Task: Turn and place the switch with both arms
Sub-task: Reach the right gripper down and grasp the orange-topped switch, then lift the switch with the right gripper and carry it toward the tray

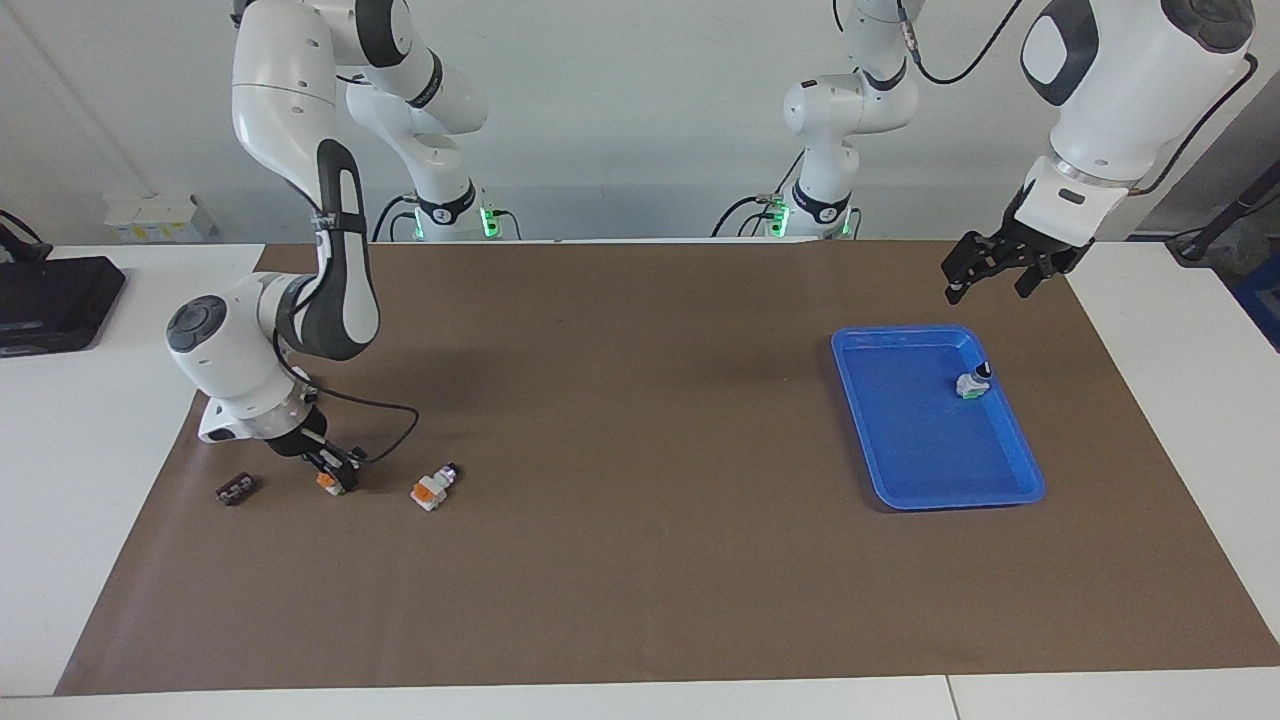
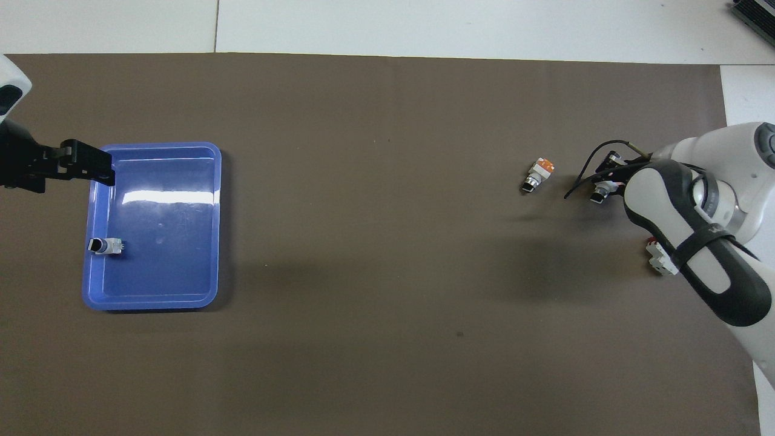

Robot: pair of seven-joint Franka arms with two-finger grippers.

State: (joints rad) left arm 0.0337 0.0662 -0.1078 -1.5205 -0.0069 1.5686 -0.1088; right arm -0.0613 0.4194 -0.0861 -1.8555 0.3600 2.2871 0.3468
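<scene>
Brown mat (image 1: pixel 640 560) under it, your right claw (image 1: pixel 335 478) is squeezed tight on the switch (image 1: pixel 328 483), low down. Its long side lies flat. Your left claw (image 1: pixel 1000 268) waits open over the blue tray's (image 1: pixel 1030 490) corner, well apart.

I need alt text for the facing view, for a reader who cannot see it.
The right pincer is shut on an orange-ended switch on the brown mat, beside a second switch. The left pincer waits open over the mat by a blue tray.
</scene>
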